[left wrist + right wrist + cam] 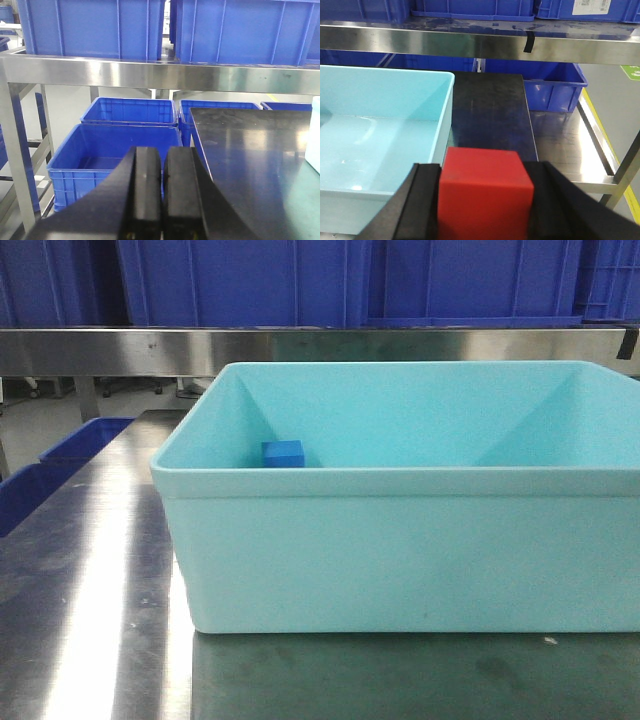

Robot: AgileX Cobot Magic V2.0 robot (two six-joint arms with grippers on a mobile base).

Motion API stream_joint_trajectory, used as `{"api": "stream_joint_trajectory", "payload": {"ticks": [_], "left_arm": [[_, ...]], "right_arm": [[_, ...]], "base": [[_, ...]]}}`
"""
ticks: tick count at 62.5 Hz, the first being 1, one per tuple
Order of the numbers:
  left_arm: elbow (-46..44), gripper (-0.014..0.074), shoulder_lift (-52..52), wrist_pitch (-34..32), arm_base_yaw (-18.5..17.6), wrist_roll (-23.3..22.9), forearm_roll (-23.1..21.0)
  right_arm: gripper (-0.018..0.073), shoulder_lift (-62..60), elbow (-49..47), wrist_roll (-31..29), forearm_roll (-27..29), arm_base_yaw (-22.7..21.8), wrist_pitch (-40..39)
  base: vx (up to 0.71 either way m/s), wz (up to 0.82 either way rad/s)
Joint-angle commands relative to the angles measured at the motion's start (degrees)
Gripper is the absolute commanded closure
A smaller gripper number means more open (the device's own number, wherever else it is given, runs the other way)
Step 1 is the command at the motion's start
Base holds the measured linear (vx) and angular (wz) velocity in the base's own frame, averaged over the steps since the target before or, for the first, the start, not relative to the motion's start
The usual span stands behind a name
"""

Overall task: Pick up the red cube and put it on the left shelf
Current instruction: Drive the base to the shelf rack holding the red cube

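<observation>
Front view: set low and close, about level with the rim of the tub, facing straight ahead to the shelf behind it.

Left wrist view: looks level along the left gripper toward the shelf and lower crates. The table lies to the right.

Right wrist view: looks slightly down past the right gripper and its cube, which is very near the lens.

Shared by all three views: shelf, tub and table.

The red cube is plain bright red. The tub is pale teal, the small cube blue. The crates are deep blue and ribbed, the left shelf brushed grey steel.
</observation>
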Motion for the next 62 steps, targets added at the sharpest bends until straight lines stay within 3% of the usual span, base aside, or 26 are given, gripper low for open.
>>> {"api": "stream_joint_trajectory", "payload": {"ticks": [1, 37, 62], "left_arm": [[1.36, 0.0495, -0.78, -5.16, -0.27, -0.42, -0.27], [1.36, 0.0495, -0.78, -5.16, -0.27, -0.42, -0.27], [1.36, 0.0495, -0.78, -5.16, -0.27, -0.42, -0.27]], "right_arm": [[0.0501, 0.78, -1.35, -0.64, -1.37, -0.36, -4.79], [0.0501, 0.78, -1.35, -0.64, -1.37, -0.36, -4.84], [0.0501, 0.78, -1.35, -0.64, -1.37, -0.36, -4.84]], "base": [[0.0, 0.0], [-0.02, 0.08], [-0.11, 0.63]]}}
